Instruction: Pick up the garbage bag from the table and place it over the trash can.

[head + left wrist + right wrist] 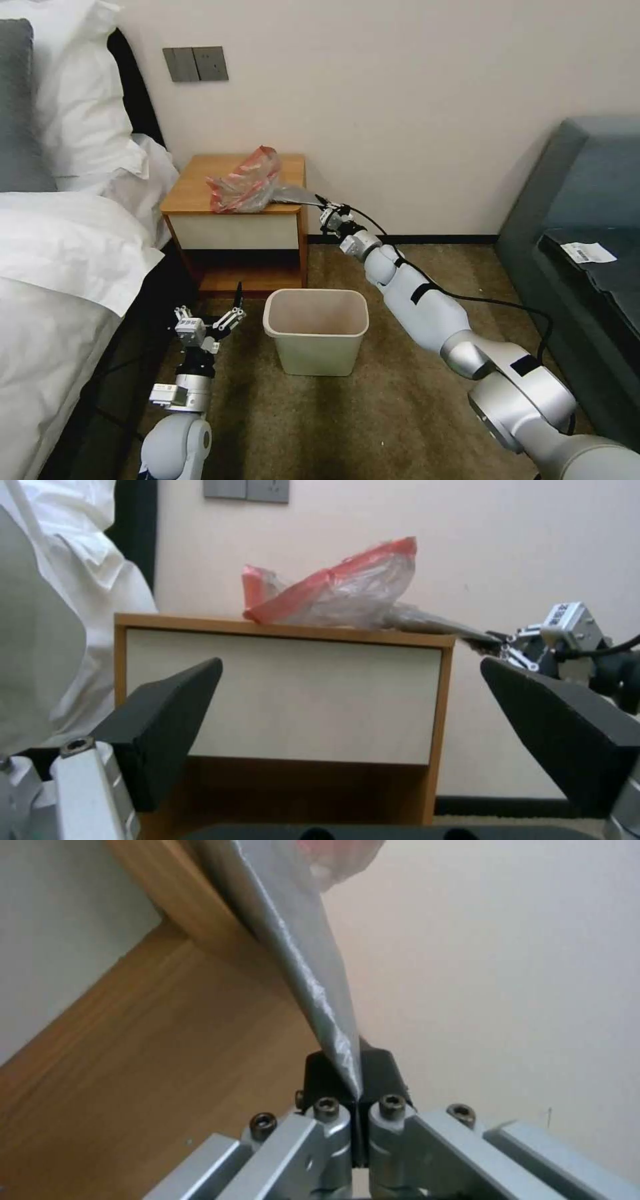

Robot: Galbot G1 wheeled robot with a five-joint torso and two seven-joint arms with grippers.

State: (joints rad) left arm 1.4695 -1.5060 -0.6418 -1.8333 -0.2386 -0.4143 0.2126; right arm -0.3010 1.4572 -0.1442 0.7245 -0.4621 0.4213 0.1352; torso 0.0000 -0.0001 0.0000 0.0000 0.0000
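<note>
We are observing the thin translucent grey-clear garbage bag with a red band along its rim [243,181] lying crumpled on the orange-brown top of the small wooden bedside table with a white drawer front [233,230], toward the table's right front corner. One grey corner of the bag is stretching past the table's right edge into a taut point.

We are finding the right gripper [323,203] reaching just beside that right edge, its black fingertips [380,1072] pressed together and pinching the stretched bag corner [313,990]; the right wrist view is showing the plastic narrowing into the closed pads. The left wrist view is also showing this gripper [497,642] gripping the bag tip beside the table [287,700], with the bag's bulk [347,592] resting on the top.

We are noting the left gripper [213,317] hanging low over the carpet, just left of the small cream-white rectangular plastic trash can with a rolled rim [317,331], its dark fingers [170,725] spread wide apart and holding nothing.

The trash can is standing upright on the carpet in front of the table, apart from the bag.
</note>
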